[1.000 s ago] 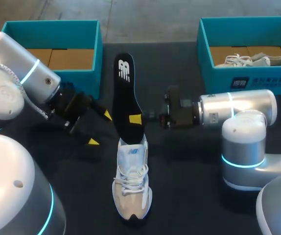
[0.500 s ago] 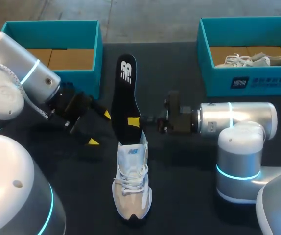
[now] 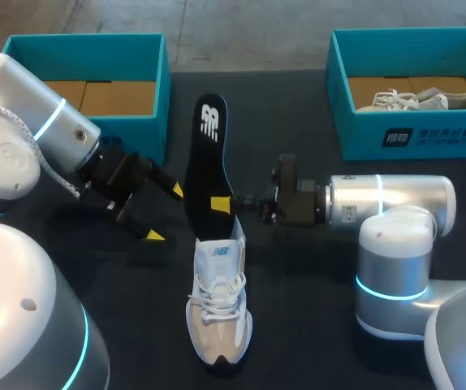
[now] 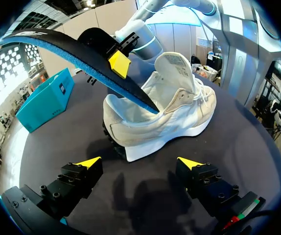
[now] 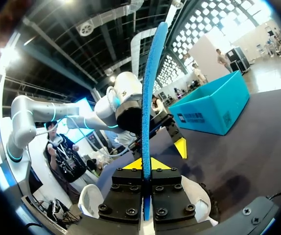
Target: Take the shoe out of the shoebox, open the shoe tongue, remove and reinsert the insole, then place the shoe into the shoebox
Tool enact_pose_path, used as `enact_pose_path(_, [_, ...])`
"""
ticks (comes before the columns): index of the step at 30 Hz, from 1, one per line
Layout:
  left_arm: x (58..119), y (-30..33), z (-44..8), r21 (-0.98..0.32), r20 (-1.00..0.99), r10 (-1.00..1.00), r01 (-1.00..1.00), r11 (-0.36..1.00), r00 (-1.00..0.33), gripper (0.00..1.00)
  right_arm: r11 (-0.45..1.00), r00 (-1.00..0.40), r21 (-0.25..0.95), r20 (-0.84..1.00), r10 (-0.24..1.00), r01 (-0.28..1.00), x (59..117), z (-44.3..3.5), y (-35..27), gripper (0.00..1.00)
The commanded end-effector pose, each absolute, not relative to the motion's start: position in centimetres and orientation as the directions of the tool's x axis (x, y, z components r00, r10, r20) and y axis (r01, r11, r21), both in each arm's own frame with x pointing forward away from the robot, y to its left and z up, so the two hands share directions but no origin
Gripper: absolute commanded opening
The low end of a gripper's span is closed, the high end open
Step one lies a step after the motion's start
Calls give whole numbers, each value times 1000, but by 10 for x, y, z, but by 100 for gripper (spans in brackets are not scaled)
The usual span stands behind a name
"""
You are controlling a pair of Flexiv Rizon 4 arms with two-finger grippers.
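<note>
A white and beige shoe (image 3: 217, 313) stands on the dark table, toe toward the front edge, its tongue (image 4: 175, 66) lifted. My right gripper (image 3: 223, 203) is shut on a black insole (image 3: 207, 150) with a blue underside. The insole is held slanting, its lower end dipping into the shoe's opening (image 4: 152, 108). From the right wrist, the insole (image 5: 150, 88) runs edge-on out from between the yellow tips of that gripper (image 5: 144, 166). My left gripper (image 3: 163, 214) stands open to the left of the shoe. Seen from its own wrist, the left gripper (image 4: 139, 163) faces the shoe's side (image 4: 165, 117), nothing between its fingers.
A teal shoebox (image 3: 148, 61) with a brown bottom stands at the back left, just behind my left arm. A second teal shoebox (image 3: 338, 97) at the back right holds another pale shoe (image 3: 416, 99).
My right gripper has shifted slightly nearer the shoe, carrying the insole, whose lower end now sits a bit lower at the opening. The left gripper has barely moved.
</note>
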State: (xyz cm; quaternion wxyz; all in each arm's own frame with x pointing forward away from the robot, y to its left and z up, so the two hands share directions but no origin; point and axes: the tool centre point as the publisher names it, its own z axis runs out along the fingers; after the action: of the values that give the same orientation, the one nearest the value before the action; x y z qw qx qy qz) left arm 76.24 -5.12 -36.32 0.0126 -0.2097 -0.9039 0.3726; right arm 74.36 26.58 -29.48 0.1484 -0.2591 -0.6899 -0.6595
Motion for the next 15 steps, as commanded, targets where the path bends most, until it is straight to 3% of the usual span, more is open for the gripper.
enact_pose_path(1, [762,-51,-362,-676,-132,389,370,637,-911,100,-7,-819,831,549,166,556,741,-297,267,0])
enact_pose_path(15, [762,-51,-362,-676,-132,389,370,637,-911,100,-8,-814,827,555,172,562,737,-300,260,0])
